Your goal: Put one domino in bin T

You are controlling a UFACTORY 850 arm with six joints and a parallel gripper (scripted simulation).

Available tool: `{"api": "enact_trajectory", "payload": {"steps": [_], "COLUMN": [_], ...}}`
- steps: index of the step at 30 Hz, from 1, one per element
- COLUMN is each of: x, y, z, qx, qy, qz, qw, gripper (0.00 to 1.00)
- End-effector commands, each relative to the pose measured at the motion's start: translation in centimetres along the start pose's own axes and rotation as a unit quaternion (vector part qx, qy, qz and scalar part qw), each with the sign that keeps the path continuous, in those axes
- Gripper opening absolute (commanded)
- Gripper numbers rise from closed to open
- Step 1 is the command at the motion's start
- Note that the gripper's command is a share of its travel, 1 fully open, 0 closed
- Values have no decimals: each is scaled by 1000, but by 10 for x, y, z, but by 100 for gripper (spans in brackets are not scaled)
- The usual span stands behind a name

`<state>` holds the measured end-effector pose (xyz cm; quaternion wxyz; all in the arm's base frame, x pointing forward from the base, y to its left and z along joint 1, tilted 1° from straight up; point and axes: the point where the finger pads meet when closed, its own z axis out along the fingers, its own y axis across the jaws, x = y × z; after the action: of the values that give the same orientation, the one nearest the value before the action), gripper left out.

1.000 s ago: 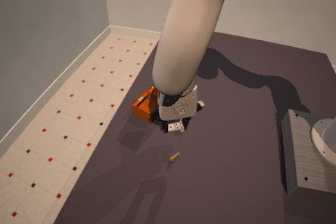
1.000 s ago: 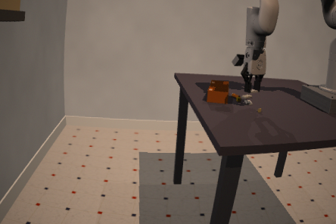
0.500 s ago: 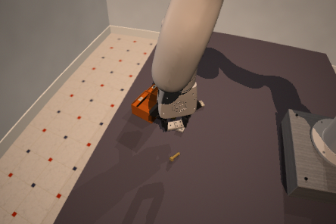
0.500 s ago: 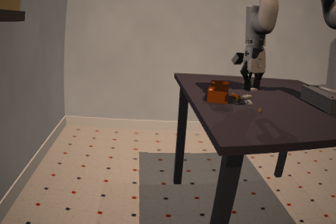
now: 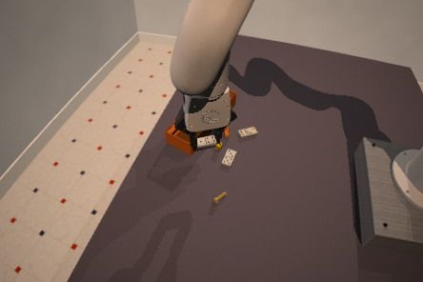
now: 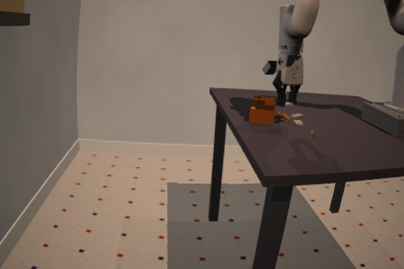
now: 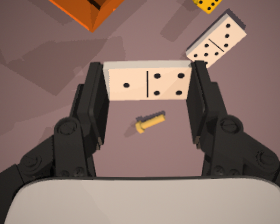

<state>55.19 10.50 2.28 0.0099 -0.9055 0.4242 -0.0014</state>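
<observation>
My gripper (image 7: 147, 79) is shut on a cream domino (image 7: 148, 80), gripping it by its short ends and holding it level above the table. In the top view the gripper (image 5: 206, 135) stands against the bin (image 5: 183, 135), with the held domino (image 5: 206, 141) below it. The bin's letter is hidden. Two more dominoes (image 5: 248, 131) (image 5: 229, 157) lie flat on the table to the right; one of them shows in the wrist view (image 7: 216, 37).
A brass bolt (image 5: 219, 197) lies nearer the front of the table, below the gripper in the wrist view (image 7: 150, 122). The grey robot base (image 5: 386, 191) stands at the right. The table's left edge runs close behind the bin.
</observation>
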Motion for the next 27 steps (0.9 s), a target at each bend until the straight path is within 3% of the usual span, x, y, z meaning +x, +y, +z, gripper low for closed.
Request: {"api": "enact_trajectory", "payload": {"steps": [1,11,21,23,24,27], "x": [27,73,78,78,78,77], "y": [-11,-27,-29,-29,-29,-29], "z": [0,0,0,0,0,0], "qx": [1,-1,-1,-1,2,2], "qy": [-1,7,5,5,-1,-1], "qz": [-78,-205,-333,-333,-365,-365], "qw": [997,979,943,943,931,931], "gripper": [0,0,0,0,0,0]}}
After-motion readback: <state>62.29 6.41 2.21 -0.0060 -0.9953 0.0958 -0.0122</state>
